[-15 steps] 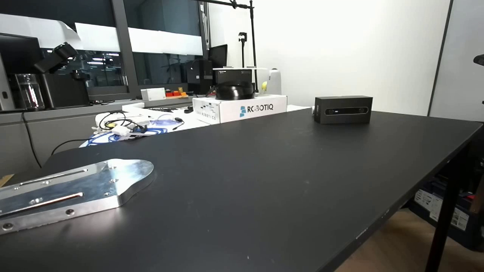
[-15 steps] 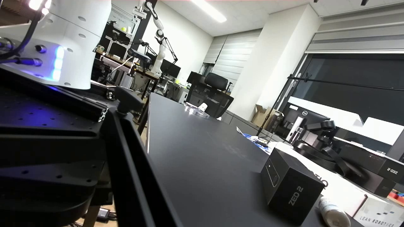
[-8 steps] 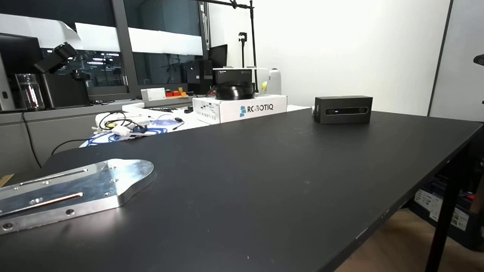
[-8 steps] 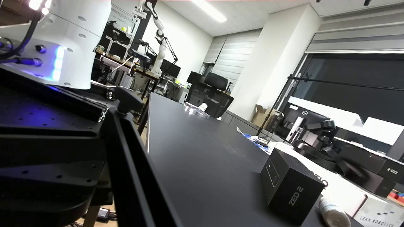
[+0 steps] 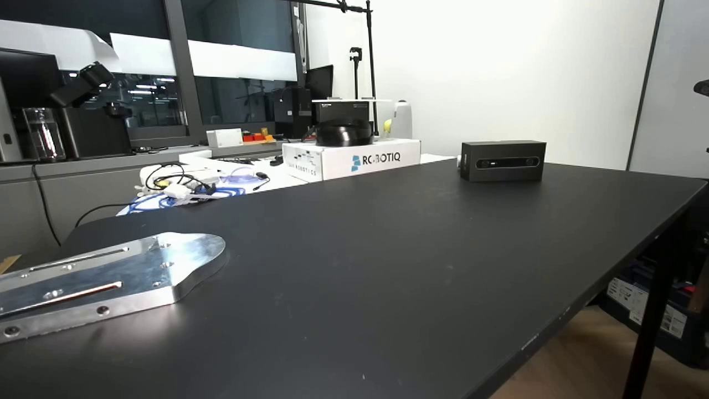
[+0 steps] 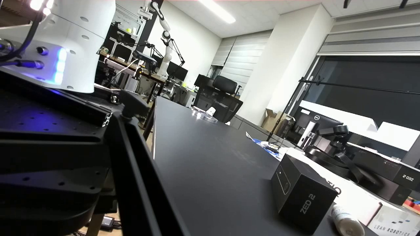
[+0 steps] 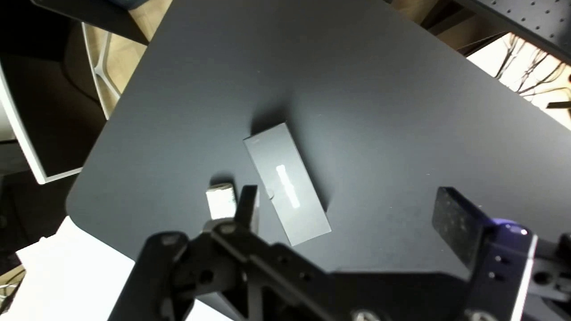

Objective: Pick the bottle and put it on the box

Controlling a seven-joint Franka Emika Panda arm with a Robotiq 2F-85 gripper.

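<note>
The bottle [image 6: 347, 220] is white and appears to lie on its side, close beside the box [image 6: 303, 196]. This box is low and black with "ZED 2" printed on one end. In an exterior view the box [image 5: 503, 162] hides all but a white sliver of the bottle [image 5: 458, 161]. My gripper [image 7: 350, 209] hangs above the table, jaws wide apart and nothing between them. Seen from the wrist, the box [image 7: 290, 185] lies below and the bottle [image 7: 221, 201] just outside the left finger, partly covered by it. Only the dark fingertips [image 6: 346, 3] show at an exterior view's top edge.
A white printed carton [image 5: 371, 160] with black items on top stands past the table's far side. A shiny metal plate [image 5: 111, 277] lies at the opposite end of the black table [image 5: 354, 266]. Cables [image 5: 183, 188] clutter the white surface alongside.
The fingertips at the top edge of an exterior view have shifted to the right and slightly down. Bottle and box have stayed where they were.
</note>
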